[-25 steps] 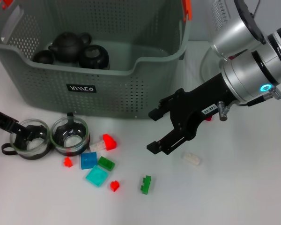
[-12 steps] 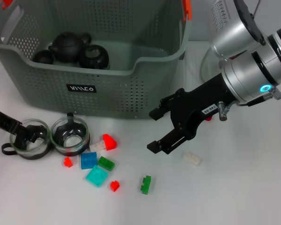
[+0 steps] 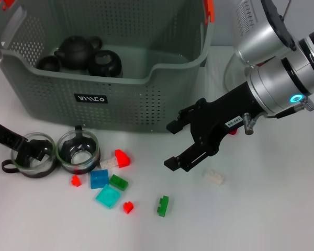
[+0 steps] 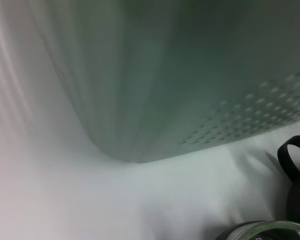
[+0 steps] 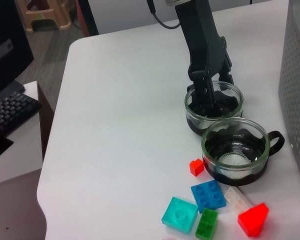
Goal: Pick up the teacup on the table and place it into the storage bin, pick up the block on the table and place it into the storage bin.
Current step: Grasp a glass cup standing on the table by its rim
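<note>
The left gripper (image 3: 34, 151) reaches in from nine o'clock and has one finger (image 5: 208, 95) down inside the left teacup (image 3: 31, 157), the other outside the glass rim — open, not clamped on it. That cup sits on the white table (image 3: 261, 219) touching a second teacup (image 3: 79, 151), both just in front of the storage bin (image 3: 120, 107). The second cup's black loop handle (image 5: 276, 141) points toward the bin. The right gripper (image 3: 177, 145) hovers with jaws spread wide over bare table; a loose green block (image 3: 163, 205) lies at its six o'clock, long axis running roughly twelve to six, and a clear block (image 3: 215, 177) sits near it at four o'clock. Beyond the table edge — a keyboard (image 5: 7, 117) on a desk.
</note>
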Robot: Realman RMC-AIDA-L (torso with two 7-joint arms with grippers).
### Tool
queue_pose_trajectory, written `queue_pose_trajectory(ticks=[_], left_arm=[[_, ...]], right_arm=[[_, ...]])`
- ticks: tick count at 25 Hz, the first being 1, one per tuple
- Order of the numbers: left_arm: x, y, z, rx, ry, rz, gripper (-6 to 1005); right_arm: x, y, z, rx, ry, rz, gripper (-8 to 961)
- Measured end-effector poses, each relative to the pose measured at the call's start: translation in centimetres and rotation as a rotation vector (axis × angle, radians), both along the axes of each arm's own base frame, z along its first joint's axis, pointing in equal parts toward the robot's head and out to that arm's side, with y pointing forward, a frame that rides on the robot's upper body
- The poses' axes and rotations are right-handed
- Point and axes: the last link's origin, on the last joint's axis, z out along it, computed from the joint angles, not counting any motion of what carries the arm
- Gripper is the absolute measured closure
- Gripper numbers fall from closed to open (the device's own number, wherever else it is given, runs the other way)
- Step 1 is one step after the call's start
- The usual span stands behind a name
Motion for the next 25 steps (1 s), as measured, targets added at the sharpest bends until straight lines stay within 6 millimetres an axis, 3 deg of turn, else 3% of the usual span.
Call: queue_pose_trajectory(ticks=[20,25], left_arm=[[-0.61,0.06,-0.13,0.005,0.01,0.03,158],[-0.65,0.09,-0.04,0.008,0.012,0.034,379]], right_arm=[[0.17,0.0,-0.06,0.004,0.003,-0.006,9],[0.16,0.01,-0.02,0.004,0.005,-0.008,9]])
